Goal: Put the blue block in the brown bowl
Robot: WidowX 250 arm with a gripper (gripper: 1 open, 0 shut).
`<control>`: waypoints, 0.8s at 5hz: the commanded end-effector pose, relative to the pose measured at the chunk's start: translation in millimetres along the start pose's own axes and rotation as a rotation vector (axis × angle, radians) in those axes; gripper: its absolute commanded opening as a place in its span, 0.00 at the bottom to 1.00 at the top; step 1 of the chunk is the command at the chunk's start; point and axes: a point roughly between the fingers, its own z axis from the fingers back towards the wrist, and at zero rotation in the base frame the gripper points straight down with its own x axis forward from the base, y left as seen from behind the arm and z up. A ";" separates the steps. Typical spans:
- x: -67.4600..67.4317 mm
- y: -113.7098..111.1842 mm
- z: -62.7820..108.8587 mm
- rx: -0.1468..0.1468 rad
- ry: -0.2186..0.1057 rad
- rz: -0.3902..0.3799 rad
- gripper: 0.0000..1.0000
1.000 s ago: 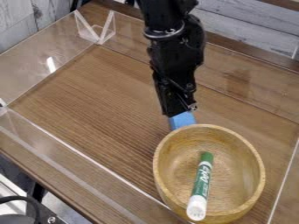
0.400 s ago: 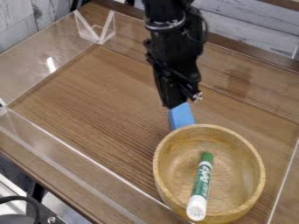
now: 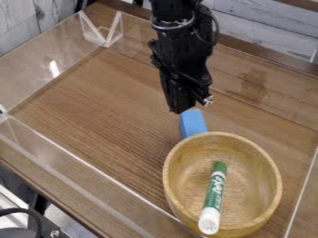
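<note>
- A wooden desk [image 3: 93, 112] fills most of the view, with clear plastic walls along its left side.
- The black robot arm [image 3: 183, 42] reaches in from the desk's far edge, its gripper [image 3: 187, 105] pointing down over the middle of the surface.
- The gripper is closed; whether its tips touch anything cannot be told from this angle.
- The blue block [image 3: 192, 124], small and light blue, lies on the desk just beyond the bowl's far rim, outside the bowl, near the gripper tips.
- The brown bowl [image 3: 263, 160], wide and light tan, sits toward the desk's near right corner.
- Inside the bowl lies a green and white marker [image 3: 215, 195], its white end toward the near edge.
- Black cable [image 3: 28, 213] loops at the near left corner.
</note>
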 end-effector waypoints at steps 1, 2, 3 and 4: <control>6.4 4.2 18.9 0.034 -0.065 0.002 0.00; 6.2 4.1 20.1 0.037 -0.067 0.003 0.00; 6.7 3.8 20.8 0.040 -0.070 0.000 0.00; 7.1 3.4 21.5 0.043 -0.074 -0.003 0.00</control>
